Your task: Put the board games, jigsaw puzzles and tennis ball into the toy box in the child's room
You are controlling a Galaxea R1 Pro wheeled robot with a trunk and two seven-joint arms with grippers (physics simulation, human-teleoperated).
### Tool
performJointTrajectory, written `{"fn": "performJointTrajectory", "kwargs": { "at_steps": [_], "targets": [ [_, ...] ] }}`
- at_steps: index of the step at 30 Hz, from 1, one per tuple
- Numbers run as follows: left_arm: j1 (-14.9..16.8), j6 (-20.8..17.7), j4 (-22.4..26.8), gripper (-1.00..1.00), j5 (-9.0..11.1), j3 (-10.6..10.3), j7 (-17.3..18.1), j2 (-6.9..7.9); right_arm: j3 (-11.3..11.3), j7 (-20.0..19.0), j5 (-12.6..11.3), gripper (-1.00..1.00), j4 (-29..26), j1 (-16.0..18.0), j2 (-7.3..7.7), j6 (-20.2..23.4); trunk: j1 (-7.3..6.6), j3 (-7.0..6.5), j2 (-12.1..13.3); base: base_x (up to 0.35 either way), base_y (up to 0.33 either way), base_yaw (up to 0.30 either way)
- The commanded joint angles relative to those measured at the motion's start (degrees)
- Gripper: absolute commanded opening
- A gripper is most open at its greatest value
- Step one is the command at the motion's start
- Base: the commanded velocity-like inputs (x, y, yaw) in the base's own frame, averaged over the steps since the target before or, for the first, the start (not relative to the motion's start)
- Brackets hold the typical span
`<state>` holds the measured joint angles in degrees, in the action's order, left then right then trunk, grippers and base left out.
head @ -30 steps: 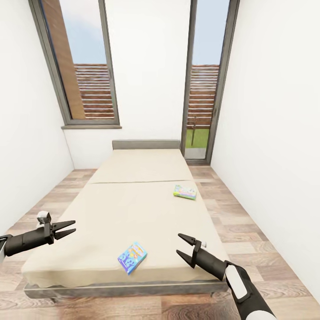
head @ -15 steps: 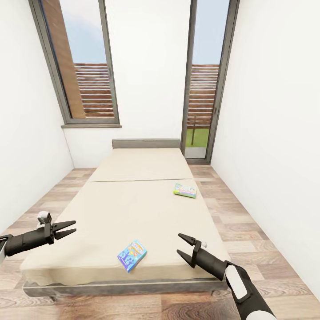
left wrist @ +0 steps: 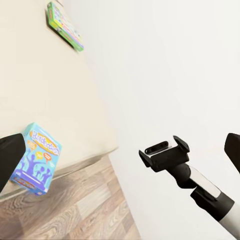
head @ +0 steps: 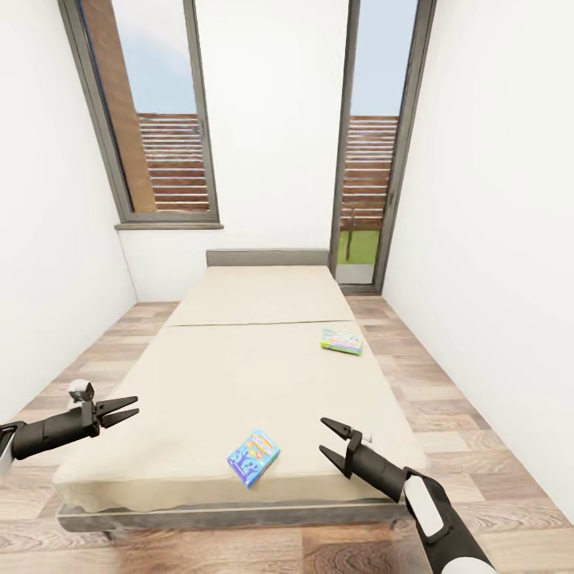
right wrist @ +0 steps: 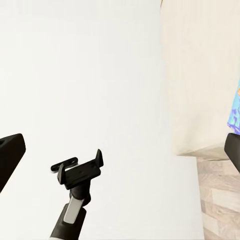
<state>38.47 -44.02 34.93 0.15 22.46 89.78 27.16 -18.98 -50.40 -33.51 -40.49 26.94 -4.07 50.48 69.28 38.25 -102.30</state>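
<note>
The child's room (head: 271,159) is narrow, with smooth white walls, a wood-plank floor (head: 446,399) and two tall grey-framed windows (head: 159,119) at the far end. The bed (head: 239,375) takes up the middle: a long, low rectangle with a plain beige mattress, a grey frame along its near edge and a grey headboard (head: 267,257) against the far wall. Strips of bare floor run along both long sides of the bed, the right one wider.

Two board games lie flat on the mattress, well apart. The blue box (head: 253,458) sits tilted close to the near edge, right of centre; the green-edged box (head: 342,342) lies farther off, near the right edge.

The left gripper (head: 123,411) hovers over the bed's near left corner, its dark pointed fingers spread and empty. The right gripper (head: 333,441) hangs above the near right part of the mattress, just right of the blue box, fingers likewise parted and holding nothing.
</note>
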Motion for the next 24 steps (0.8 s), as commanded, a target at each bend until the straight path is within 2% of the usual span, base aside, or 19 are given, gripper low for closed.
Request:
{"fn": "performJointTrajectory", "kwargs": {
  "at_steps": [1, 16, 24],
  "targets": [
    [0.0, -0.6, 0.0, 1.0, 0.0, 0.0, 0.2, 0.01, -0.3, -0.1, 0.2, 1.0, 0.0, 0.0, -0.06, 0.2, -0.01, 0.06, 0.0, -0.003, 0.213, 0.0],
    [0.0, -0.5, 0.0, 1.0, 0.1, 0.0, 0.2, 0.01, -0.4, 4.1, 0.2, 1.0, 0.0, 0.1, 0.23, 0.3, -0.01, 0.06, 0.0, -0.001, 0.238, 0.0],
    [0.0, -0.5, 0.0, 1.0, 0.1, 0.0, 0.2, 0.02, -0.4, 8.2, 0.1, 1.0, 0.2, 0.1, -0.01, 0.3, -0.01, 0.06, 0.0, -0.04, 0.099, 0.0]
  ]
}}
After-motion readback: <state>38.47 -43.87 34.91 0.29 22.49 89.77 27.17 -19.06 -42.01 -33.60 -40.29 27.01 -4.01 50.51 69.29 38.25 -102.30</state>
